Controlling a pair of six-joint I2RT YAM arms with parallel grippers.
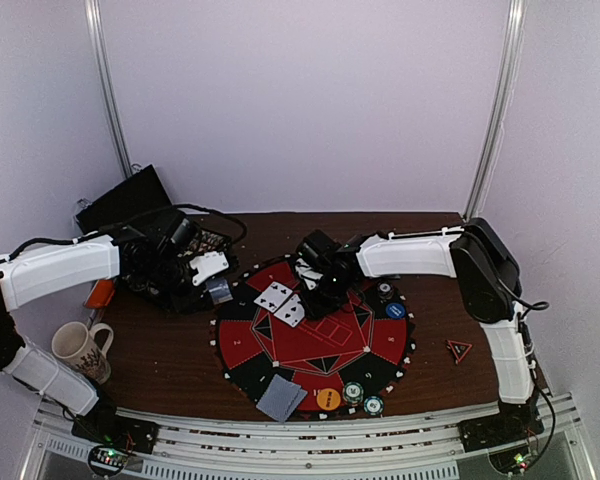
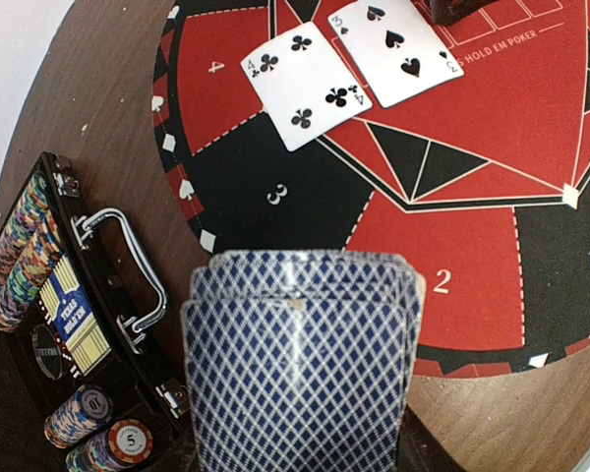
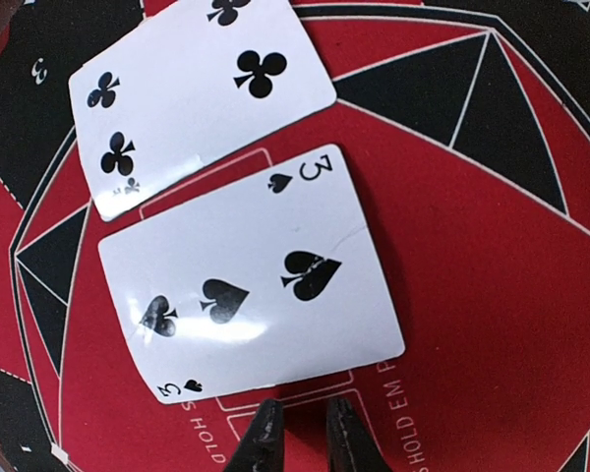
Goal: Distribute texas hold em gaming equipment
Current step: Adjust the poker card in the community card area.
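One blue-backed deck [image 2: 300, 364], two face-up cards [image 2: 305, 84]

You see pale purple-white walls [image 1: 300, 100] behind the right gripper [image 1: 310, 290], two shiny grey metal poles [image 1: 499, 110], and a dark brown wooden table [image 1: 170, 350] under it.

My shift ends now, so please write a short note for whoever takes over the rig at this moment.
Left gripper: shut on the deck, blue backs showing, at the mat edge.
Right gripper: jaws narrowly apart, empty, over the mat by the three of spades.
Done: four of clubs and three of spades face up; face-down cards, orange button, chip stacks at the near edge.
Left: probably more cards, and chips from the case.
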